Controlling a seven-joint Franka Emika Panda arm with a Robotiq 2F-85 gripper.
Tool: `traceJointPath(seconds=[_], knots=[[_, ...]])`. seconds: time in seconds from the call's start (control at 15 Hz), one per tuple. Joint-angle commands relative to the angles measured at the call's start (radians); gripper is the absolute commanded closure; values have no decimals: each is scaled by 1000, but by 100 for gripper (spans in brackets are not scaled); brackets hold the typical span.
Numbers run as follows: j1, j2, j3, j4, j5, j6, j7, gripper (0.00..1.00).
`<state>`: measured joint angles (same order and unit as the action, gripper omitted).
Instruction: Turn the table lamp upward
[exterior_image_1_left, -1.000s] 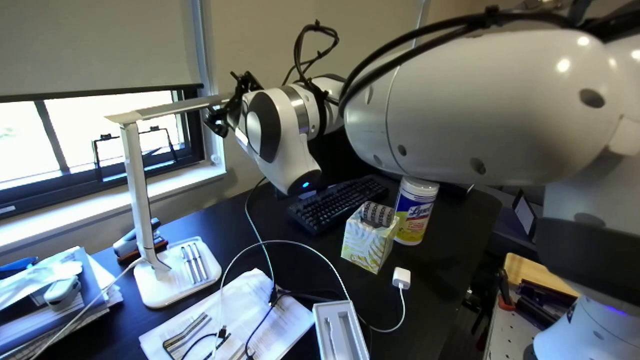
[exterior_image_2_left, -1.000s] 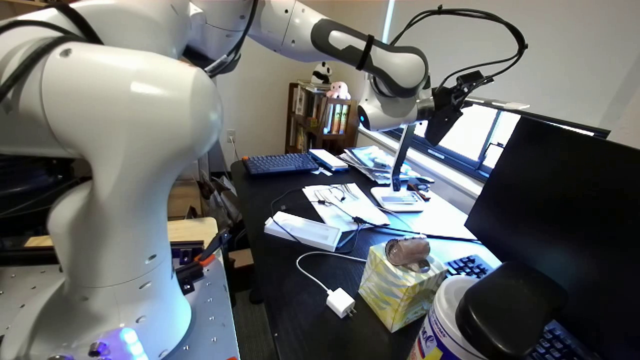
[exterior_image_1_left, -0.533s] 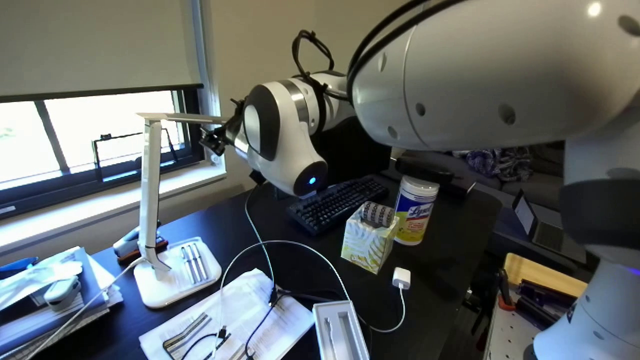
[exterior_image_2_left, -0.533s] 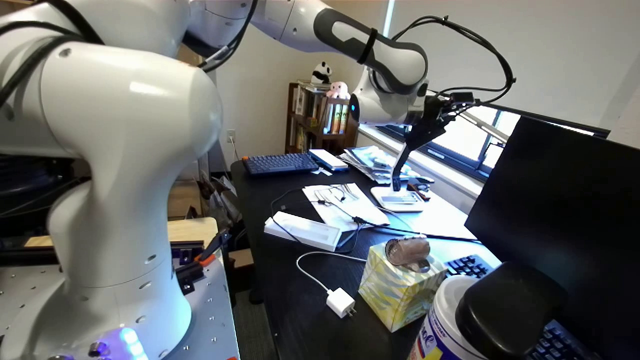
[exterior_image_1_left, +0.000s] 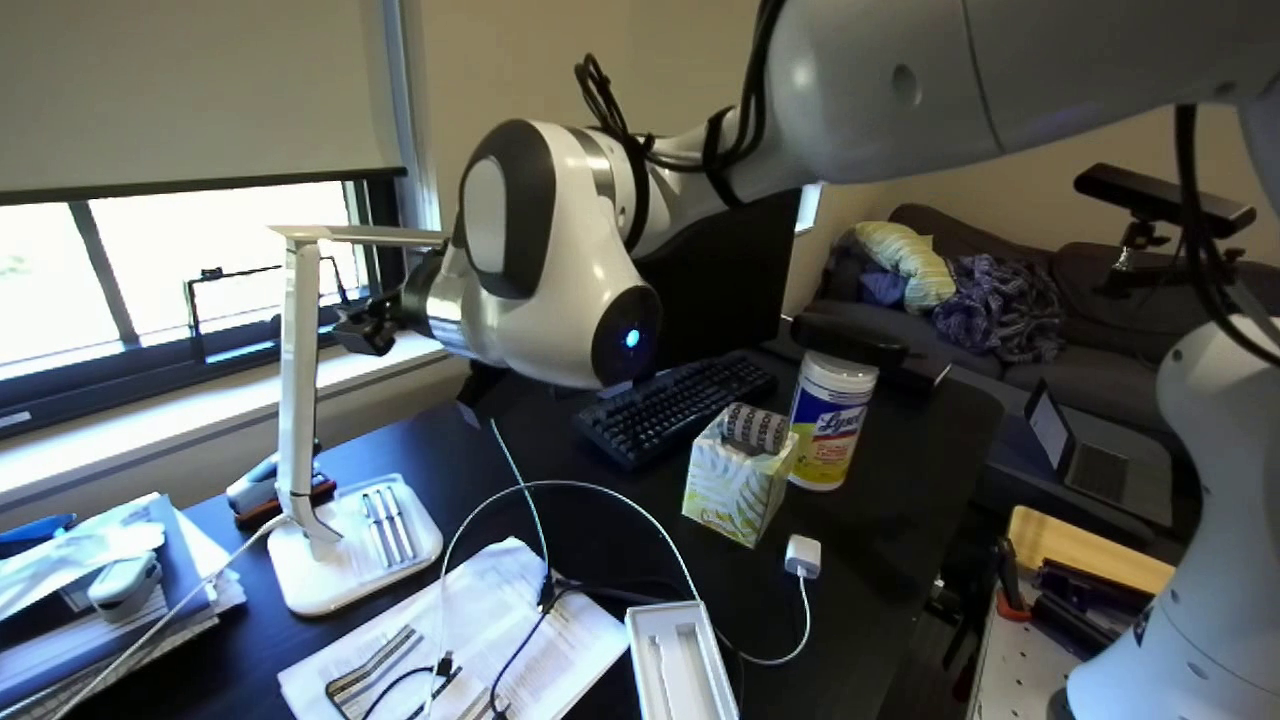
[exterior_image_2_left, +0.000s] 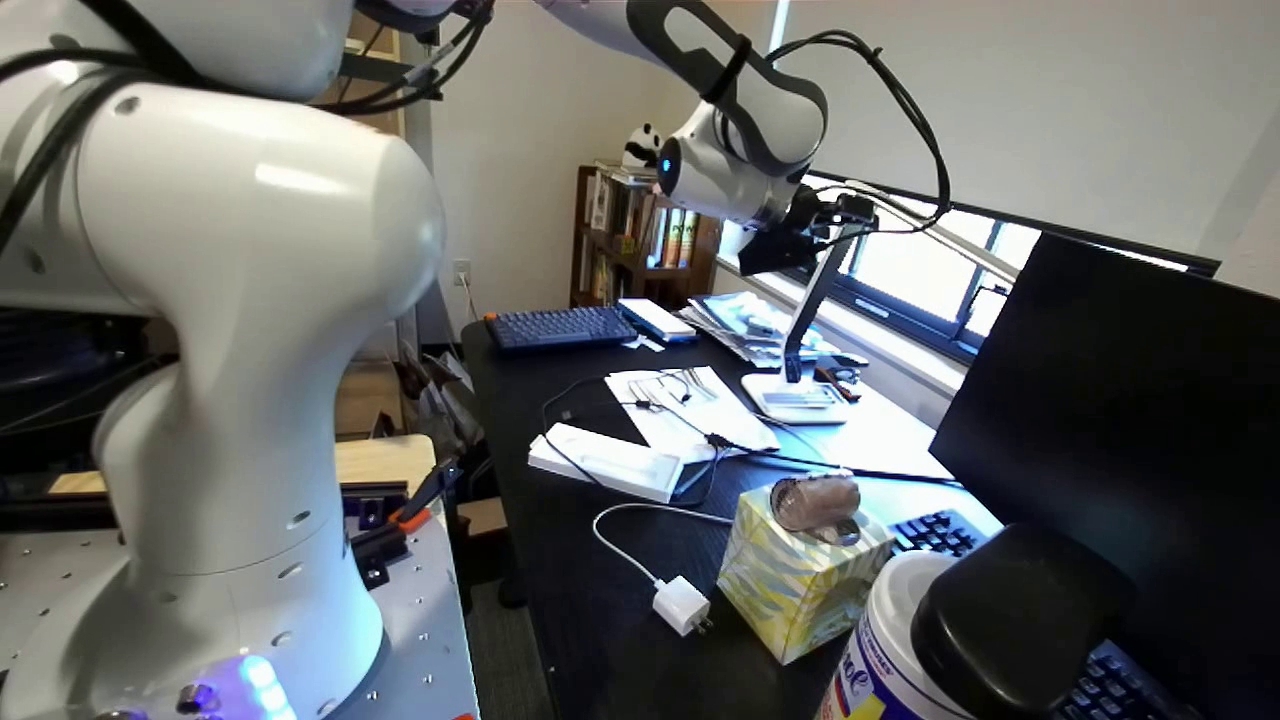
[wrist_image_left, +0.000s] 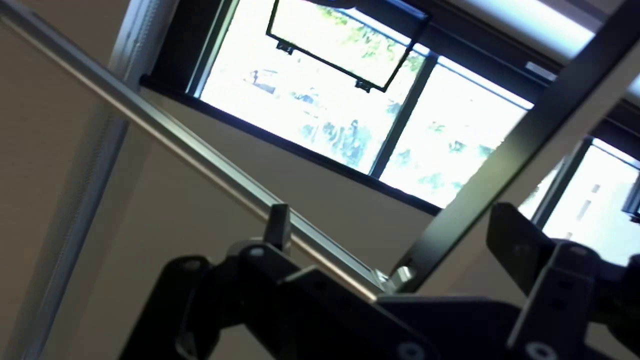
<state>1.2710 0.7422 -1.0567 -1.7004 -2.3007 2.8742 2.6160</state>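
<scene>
Standing on the bench (exterior_image_1_left: 860, 580) near the window (exterior_image_1_left: 160, 250), the lamp (exterior_image_1_left: 298, 390) can be seen with its flat base (exterior_image_1_left: 320, 583) down, its thin post (exterior_image_1_left: 300, 320) up, and its long head (exterior_image_1_left: 385, 236) held out almost level in an exterior view. It will most likely be light and smooth, so it could slip or tip if it is pushed hard. The hinge (wrist_image_left: 402, 274) may be a bit stiff, and the head looks thin enough to be bent or cracked by a rough squeeze. The best place to be pushed or held is probably the head, from below, well out toward its far end, where only a little force should be needed. If the post were pushed, the whole lamp might be dragged along or knocked over.

The jaws are spread wide and nothing is held by them. In the wrist view the hinge is seen in the gap between them, but how close it is, and whether the lamp is touched, cannot be told.

One second ago the post was leaning a little and the head was sloped up; now the post is almost straight and the head lies flatter. Since half a second ago the lamp looks about the same, while the jaws have been brought nearer to the post
</scene>
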Motion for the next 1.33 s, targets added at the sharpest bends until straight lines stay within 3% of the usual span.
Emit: traceJointPath(seconds=[0.0,0.2,0.4,0.47,0.6,0.67,0.73,0.87,0.93,1.0,1.07,1.13,1.27], knots=[[-49,-193,134,-49,-92,68,0,0],[-104,-332,253,-75,-162,120,0,0],[-169,-416,326,-83,-172,263,0,0],[-309,-484,468,-113,-29,283,-202,0],[-437,-499,566,-135,97,377,-310,0],[-347,-466,449,-110,18,468,-165,0],[-373,-471,448,-129,51,525,-197,0],[-321,-446,339,-142,16,648,-146,0],[-318,-454,336,-172,-16,678,-112,0],[-372,-517,436,-283,-59,616,-99,0],[-398,-513,465,-295,-47,618,-83,0],[-366,-468,401,-217,-19,612,-133,0],[-378,-477,440,-276,-20,601,-121,0]])
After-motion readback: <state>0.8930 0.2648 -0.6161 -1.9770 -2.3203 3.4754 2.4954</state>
